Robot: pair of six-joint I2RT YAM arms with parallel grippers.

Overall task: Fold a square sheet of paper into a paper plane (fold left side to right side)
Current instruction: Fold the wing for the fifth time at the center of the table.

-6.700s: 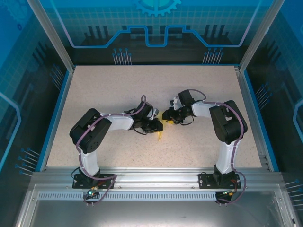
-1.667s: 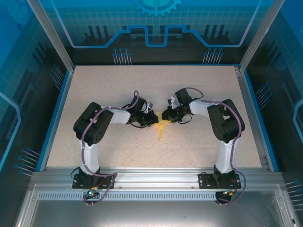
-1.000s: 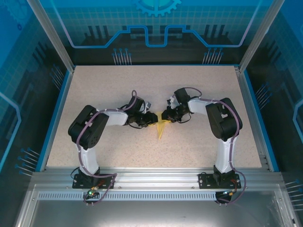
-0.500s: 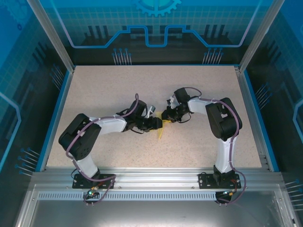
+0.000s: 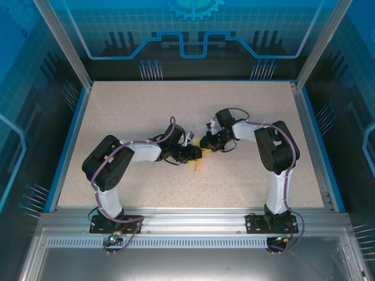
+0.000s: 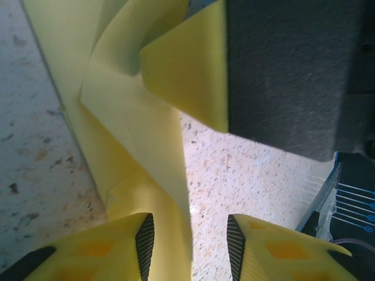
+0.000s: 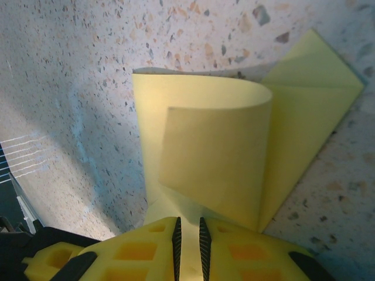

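Looking about mid-fold, the paper sits mid-frame as a creased wedge (no finished dart yet), right gripper pinching a flap, left gripper spread astride its edge.

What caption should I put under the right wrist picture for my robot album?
The right gripper pinches a curled, folded yellow paper on the speckled table.

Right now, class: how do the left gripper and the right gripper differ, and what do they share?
The left gripper has its jaws apart around an edge of the square sheet of paper; the right gripper is pinched shut on it. From above, the left gripper sits slightly nearer the bases than the right gripper. Both have yellow fingers and meet at the paper.
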